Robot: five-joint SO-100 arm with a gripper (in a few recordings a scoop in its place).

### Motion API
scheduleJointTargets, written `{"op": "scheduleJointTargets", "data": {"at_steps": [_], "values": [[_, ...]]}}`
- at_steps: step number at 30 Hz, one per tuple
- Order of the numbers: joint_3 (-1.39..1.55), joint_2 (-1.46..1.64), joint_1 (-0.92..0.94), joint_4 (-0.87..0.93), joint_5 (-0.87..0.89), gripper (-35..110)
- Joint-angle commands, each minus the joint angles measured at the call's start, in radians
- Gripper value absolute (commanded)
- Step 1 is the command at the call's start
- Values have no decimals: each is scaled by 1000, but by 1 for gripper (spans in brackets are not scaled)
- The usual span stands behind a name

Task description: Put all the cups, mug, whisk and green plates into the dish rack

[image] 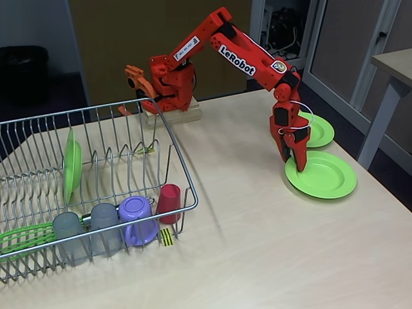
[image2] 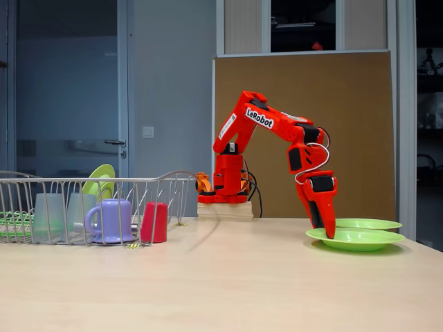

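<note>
- Claw (image: 299, 162): pointed down at the near plate's left rim, tips at or touching it in both fixed views. The jaws stand a little apart; whether the rim is between them cannot be told.
- Near plate (image: 325, 175): flat on the surface (image: 257, 244), well apart from the rack. Risk: a thin, shallow rim gives little to pinch; if the jaws close on top of it and not around it, the plate would likely skid or tip up and drop back.
- Far plate (image: 320, 132): flat just behind the near plate, overlapping or touching as seen from the low fixed view (image2: 370, 223). Risk: dragging the near plate could shove this one toward the surface's edge.
- Rack (image: 174, 138): at the left, holding one plate (image: 72, 164) upright between prongs, two grey cups (image: 87, 235), mug (image: 138, 219), red cup (image: 169, 203) and whisk (image: 22, 237) along the front.
- Risk at the rack: a plate carried by one edge may swing and catch the top wire or knock the cups in the front row.
- Judgement: two plates remain; all else appears racked.
</note>
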Motion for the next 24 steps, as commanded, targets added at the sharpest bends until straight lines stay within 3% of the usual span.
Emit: {"op": "scheduleJointTargets", "data": {"at_steps": [1, 5, 10, 19, 24], "values": [[32, -129, 41, -20, 17, 8], [52, -160, 67, -44, 15, 0], [146, -32, 89, -35, -57, 0], [178, 393, 133, 26, -551, 0], [101, 503, 132, 103, -673, 0]]}}
